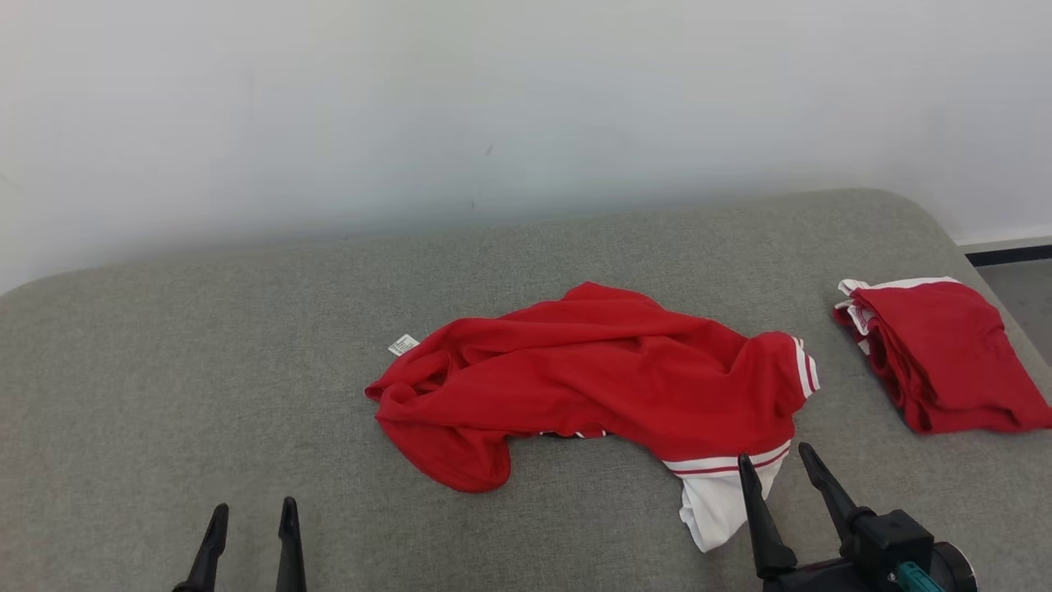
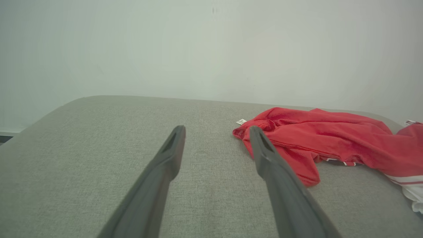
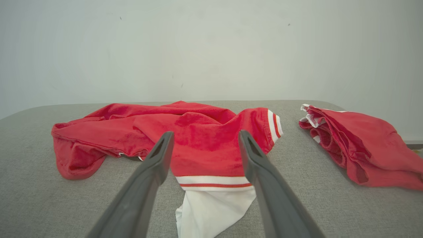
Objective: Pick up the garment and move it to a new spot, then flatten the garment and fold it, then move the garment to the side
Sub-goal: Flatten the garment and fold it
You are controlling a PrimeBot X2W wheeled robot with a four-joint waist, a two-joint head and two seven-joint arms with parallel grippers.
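Note:
A crumpled red garment (image 1: 592,374) with white and red striped trim and a white part at its near right lies in the middle of the grey padded surface (image 1: 205,370). It also lies ahead in the right wrist view, the garment (image 3: 198,135), and to the right in the left wrist view, the garment (image 2: 330,138). My right gripper (image 1: 774,456) is open, its fingers over the garment's white near corner (image 1: 715,501), empty. My left gripper (image 1: 253,511) is open at the lower left, well short of the garment, with nothing between its fingers (image 2: 172,148).
A second red garment (image 1: 937,353), folded, with white trim, lies at the right edge of the surface, also the folded garment (image 3: 360,145). A pale wall (image 1: 493,107) stands behind. The surface drops off at the far right to a dark floor strip (image 1: 1007,255).

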